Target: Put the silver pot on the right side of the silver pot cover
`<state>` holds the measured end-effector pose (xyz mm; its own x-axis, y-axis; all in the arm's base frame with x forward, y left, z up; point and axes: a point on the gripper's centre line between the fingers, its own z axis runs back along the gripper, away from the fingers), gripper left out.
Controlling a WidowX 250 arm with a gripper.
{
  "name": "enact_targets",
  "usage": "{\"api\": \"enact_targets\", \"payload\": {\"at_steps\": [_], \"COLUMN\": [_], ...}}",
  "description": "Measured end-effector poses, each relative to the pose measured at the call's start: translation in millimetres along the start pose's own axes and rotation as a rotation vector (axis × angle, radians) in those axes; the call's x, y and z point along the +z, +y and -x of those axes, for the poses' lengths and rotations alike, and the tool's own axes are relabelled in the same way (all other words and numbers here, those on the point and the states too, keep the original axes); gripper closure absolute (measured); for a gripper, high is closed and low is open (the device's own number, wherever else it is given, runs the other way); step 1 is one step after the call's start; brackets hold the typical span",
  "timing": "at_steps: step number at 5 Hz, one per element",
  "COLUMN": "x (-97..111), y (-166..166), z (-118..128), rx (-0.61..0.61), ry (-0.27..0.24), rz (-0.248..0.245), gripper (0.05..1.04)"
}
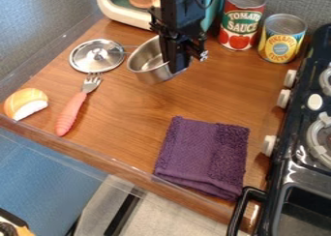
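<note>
My black gripper point(178, 68) hangs down at the upper middle, shut on the right-hand rim of the silver pot point(147, 66). The pot is tilted, its opening facing up and to the left, and the gripper hides part of its right side. To the left of the pot, the round silver pot cover point(97, 55) lies flat on the wooden counter with its knob up. Whether the pot's base touches the counter, I cannot tell.
A fork with a pink handle point(71, 112) and a sushi toy point(26, 104) lie at left. A purple cloth point(203, 156) is in front. Two cans point(242, 20) stand behind, right; the stove point(298, 148) borders the right.
</note>
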<state>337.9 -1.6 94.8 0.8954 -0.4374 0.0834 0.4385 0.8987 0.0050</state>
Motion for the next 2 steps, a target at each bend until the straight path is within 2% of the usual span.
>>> {"api": "enact_targets", "payload": {"at_steps": [2], "x": [-32.2], "y": [31.3], "z": [-27.2], "rx": [-0.095], "ry": [0.039], "rz": [-0.036], "gripper": [1.007]}}
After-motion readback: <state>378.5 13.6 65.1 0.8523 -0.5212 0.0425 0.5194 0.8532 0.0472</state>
